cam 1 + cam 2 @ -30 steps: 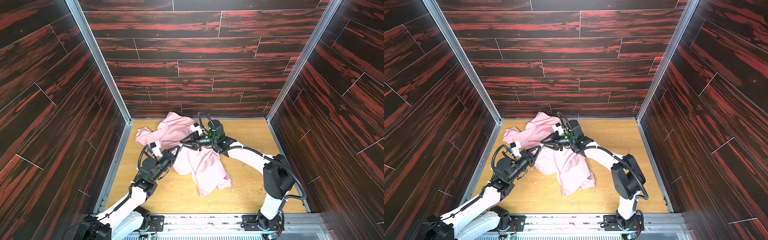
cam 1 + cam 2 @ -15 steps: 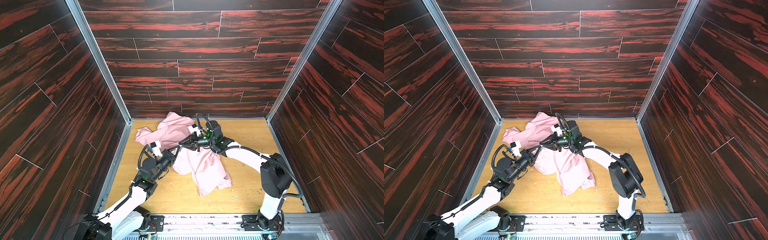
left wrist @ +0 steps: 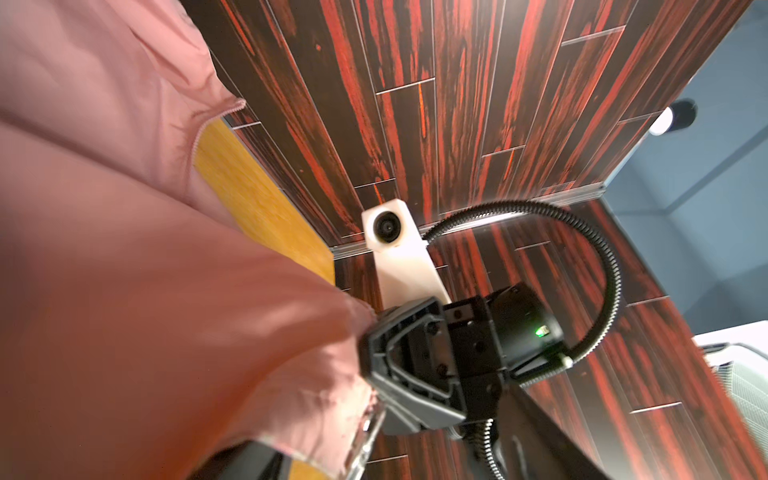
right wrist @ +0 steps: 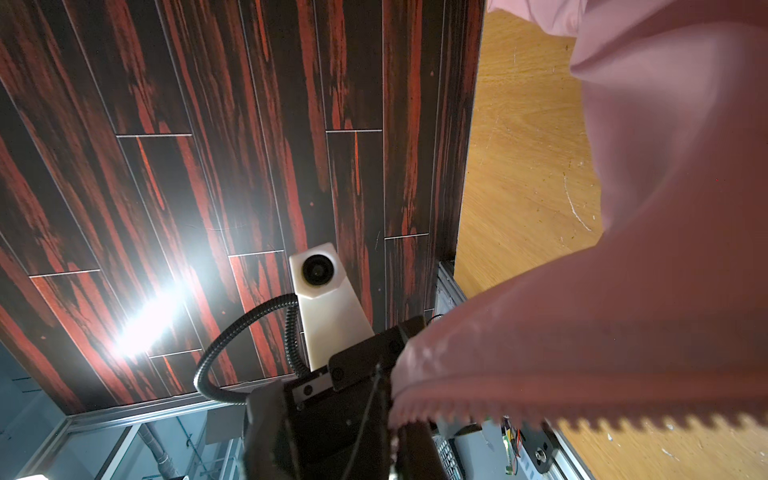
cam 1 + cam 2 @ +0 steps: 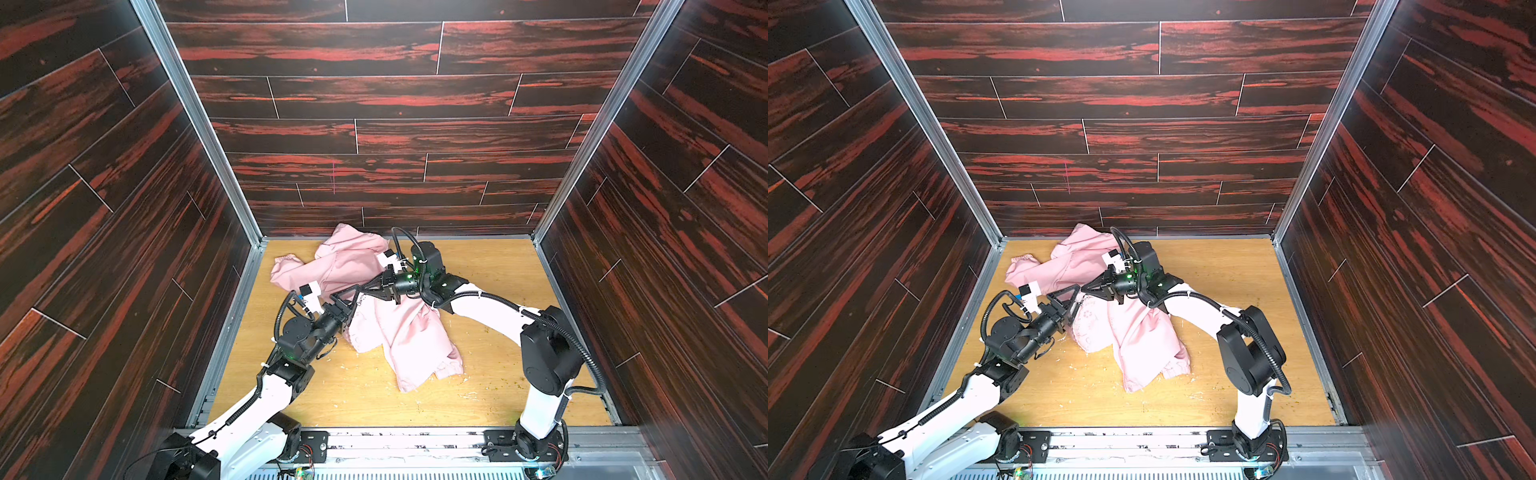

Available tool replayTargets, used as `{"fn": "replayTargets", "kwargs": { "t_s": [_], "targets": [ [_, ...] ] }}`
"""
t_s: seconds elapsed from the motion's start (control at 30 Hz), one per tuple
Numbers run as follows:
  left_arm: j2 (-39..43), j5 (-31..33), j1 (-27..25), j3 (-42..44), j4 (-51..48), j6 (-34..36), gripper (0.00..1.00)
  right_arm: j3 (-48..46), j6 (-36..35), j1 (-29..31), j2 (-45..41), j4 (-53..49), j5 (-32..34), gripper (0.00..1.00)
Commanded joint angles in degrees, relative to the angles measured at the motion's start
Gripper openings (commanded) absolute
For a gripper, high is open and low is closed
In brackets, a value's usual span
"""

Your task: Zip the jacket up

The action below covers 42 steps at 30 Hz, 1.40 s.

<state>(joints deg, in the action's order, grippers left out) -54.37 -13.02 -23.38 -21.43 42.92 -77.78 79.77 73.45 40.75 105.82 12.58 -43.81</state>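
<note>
Since the zipper can't start until both front edges line up, I'm fiddling in the middle of the heap right now. Closest to me, one cuffed sleeve [image 5: 446, 368] of the jacket [image 5: 399, 332] trails across the wooden floor [image 5: 519, 374], doing nothing. A bit further in, my left gripper [image 5: 1072, 305] sits with its jaws spread apart right beside the paler lining [image 5: 1090, 320], holding nothing as far as I can see, probably so it can go for a better bite. Just past that, my right gripper [image 3: 370, 361] is clamped tight on a front edge of the fabric, which props it up so the zipper teeth [image 4: 540, 415] hang in view instead of getting buried. Beyond both, the rest is bunched toward the back wall [image 5: 395, 124], with the other sleeve [image 5: 286, 266] flopped out to my left. Nowhere near zipped, I'd guess.
</note>
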Motion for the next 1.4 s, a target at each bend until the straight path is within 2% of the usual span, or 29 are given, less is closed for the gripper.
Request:
{"fn": "replayTargets", "kwargs": {
  "t_s": [0.0, 0.3, 0.5, 0.67, 0.77, 1.17, 1.27, 1.37],
  "targets": [
    [-0.34, 1.37, -0.01, 0.33, 1.60, -1.30, 0.83, 1.23, -0.74, -0.06, -0.87, -0.79, -0.14, 0.00],
    [-9.22, 1.37, 0.02, 2.46, 14.68, -8.23, 0.86, 0.82, -2.09, -0.19, -3.77, -1.54, 0.24, 0.00],
    [-10.18, 0.80, 0.06, 2.80, 16.60, -11.02, 0.90, 0.96, -2.63, -0.80, -4.30, -1.93, 0.48, 0.00],
    [-7.80, 2.81, -1.93, 2.74, 13.25, -13.23, 0.98, 1.55, -2.18, -0.97, -3.17, -1.36, 0.62, 0.00],
    [-8.06, 5.41, -4.37, 2.47, 12.43, -14.31, 0.99, 2.18, -1.53, -0.99, -2.71, -0.40, 0.56, 0.00],
    [-13.22, 14.86, -9.51, 3.43, 20.91, -14.72, 1.00, 2.68, -1.06, -1.01, -4.06, -0.30, 1.15, 0.00],
    [-12.41, 17.93, -9.85, 4.73, 21.49, -13.98, 1.00, 2.50, -0.51, -1.01, -4.46, 0.39, 0.94, 0.00],
    [-8.20, 22.35, -9.85, 6.39, 16.58, -11.61, 0.99, 2.11, -0.57, -1.02, -5.16, 0.34, 0.63, 0.00]
  ]
}}
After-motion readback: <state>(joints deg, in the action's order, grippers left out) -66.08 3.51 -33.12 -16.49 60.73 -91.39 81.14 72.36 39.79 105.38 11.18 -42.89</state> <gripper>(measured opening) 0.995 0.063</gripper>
